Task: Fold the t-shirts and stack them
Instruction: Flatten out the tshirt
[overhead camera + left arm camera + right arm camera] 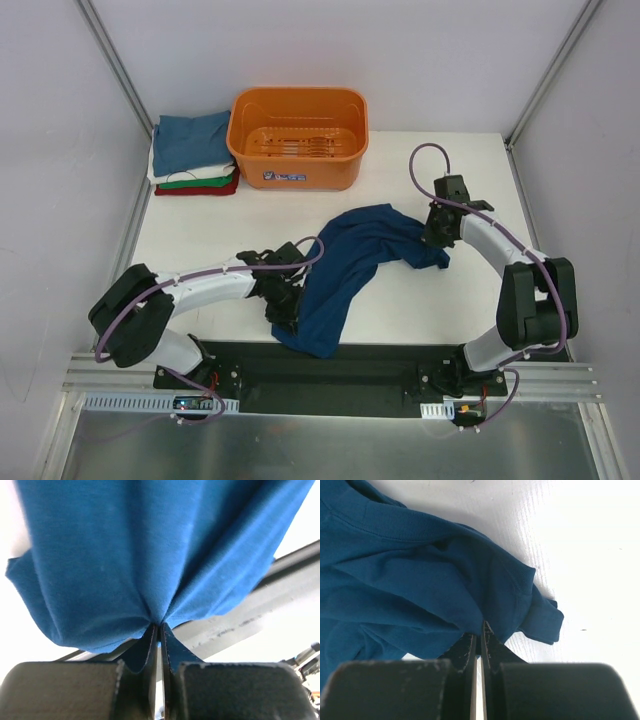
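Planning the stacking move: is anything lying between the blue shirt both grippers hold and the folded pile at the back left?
Nothing visible: bare table separates the blue shirt from the folded pile. The orange basket stands just beside the pile, off the straight path.

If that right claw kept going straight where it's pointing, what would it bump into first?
The blue shirt. The right gripper is shut on a fold of it, and more bunched cloth lies straight ahead. Past that there is probably only the white table, though depth is hard to judge.
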`<action>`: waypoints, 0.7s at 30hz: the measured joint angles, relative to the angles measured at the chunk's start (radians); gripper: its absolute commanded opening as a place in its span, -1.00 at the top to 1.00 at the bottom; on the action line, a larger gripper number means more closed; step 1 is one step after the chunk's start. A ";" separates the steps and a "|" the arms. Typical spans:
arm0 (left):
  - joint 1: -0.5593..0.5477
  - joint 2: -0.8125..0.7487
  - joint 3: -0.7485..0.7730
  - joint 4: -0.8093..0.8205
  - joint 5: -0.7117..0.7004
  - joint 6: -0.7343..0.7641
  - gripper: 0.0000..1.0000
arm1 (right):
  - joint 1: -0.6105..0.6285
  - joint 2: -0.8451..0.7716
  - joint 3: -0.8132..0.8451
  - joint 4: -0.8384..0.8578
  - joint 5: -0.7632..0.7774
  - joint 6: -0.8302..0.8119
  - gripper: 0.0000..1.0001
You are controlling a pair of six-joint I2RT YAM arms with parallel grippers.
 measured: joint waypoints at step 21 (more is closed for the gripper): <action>0.238 -0.155 0.383 -0.183 -0.533 0.079 1.00 | -0.067 -0.293 0.002 -0.104 0.121 -0.011 0.99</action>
